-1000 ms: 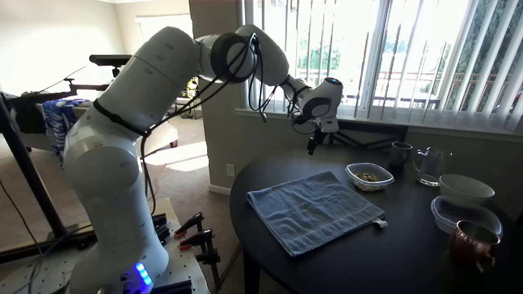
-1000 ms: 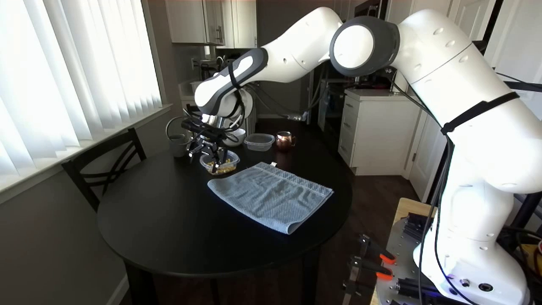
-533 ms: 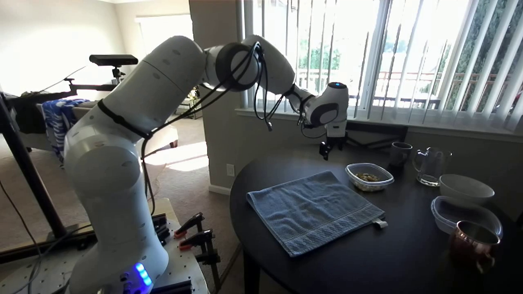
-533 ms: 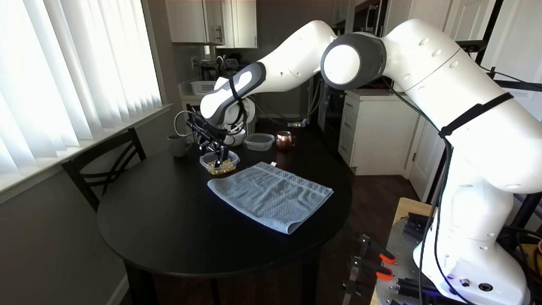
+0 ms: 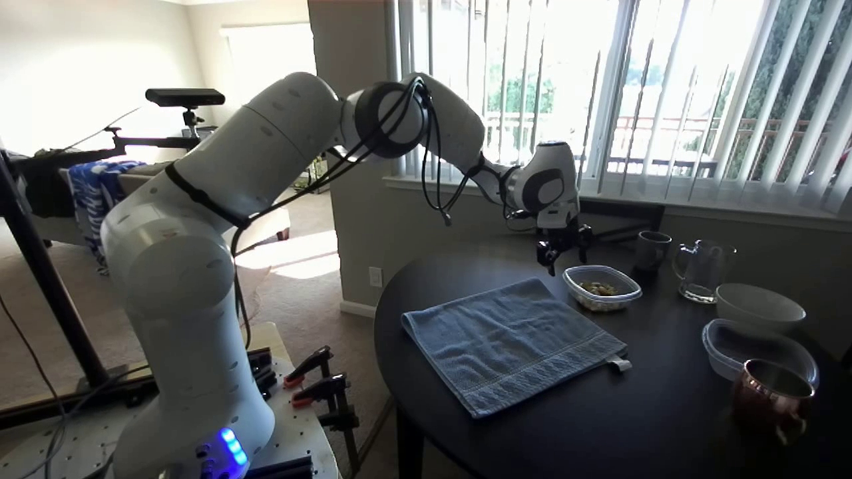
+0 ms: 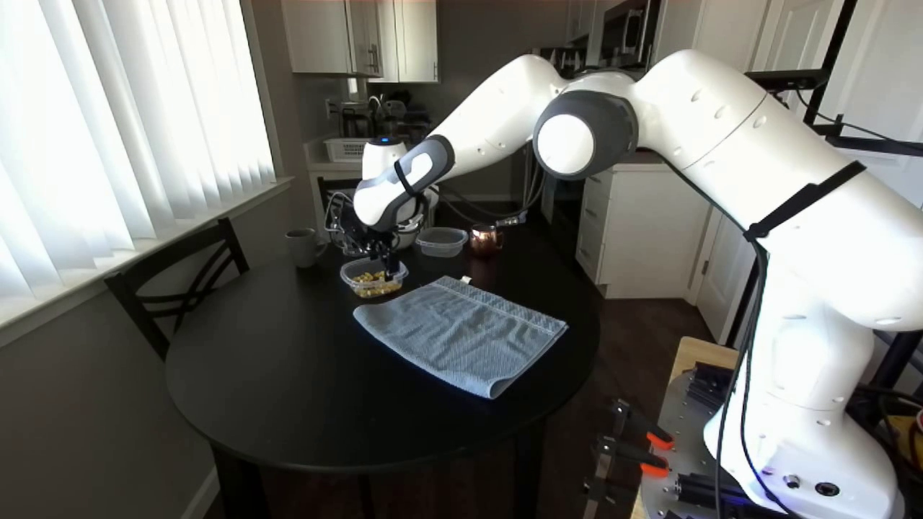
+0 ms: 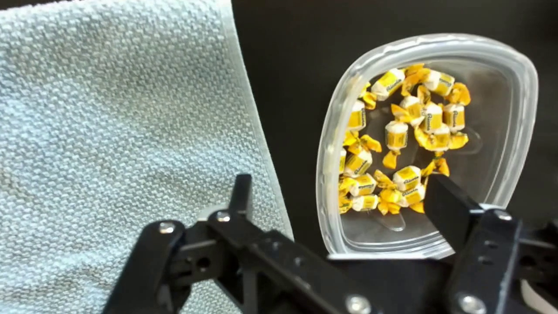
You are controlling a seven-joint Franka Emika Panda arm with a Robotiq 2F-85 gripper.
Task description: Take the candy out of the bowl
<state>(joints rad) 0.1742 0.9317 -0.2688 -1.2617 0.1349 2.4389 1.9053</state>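
Observation:
The bowl (image 7: 324, 174) is a see-through plastic container with a rounded-square rim. It stands on the dark table and also shows in both exterior views (image 5: 631, 294) (image 6: 351, 280). Several candies (image 7: 396, 135) in yellow and white wrappers lie inside it, mostly toward its left side in the wrist view. They also show in both exterior views (image 5: 598, 289) (image 6: 375, 287). My gripper (image 7: 340, 179) is open with nothing between its fingers. It is above the table beside the bowl (image 5: 567, 265) (image 6: 389, 268). In the wrist view one finger overlaps the bowl's lower right, the other the towel.
A blue-grey towel (image 5: 512, 346) lies beside the bowl. A grey mug (image 5: 652, 251), a glass mug (image 5: 705, 269), a round white bowl (image 5: 760, 306), a second see-through container (image 5: 722, 359) and a copper mug (image 5: 772, 399) stand on the table. A chair (image 6: 187, 281) stands by the window.
My gripper has come down and moved closer to the bowl, to the right in both exterior views. The wrist has tilted and turned. The bowl, candies and towel have not moved.

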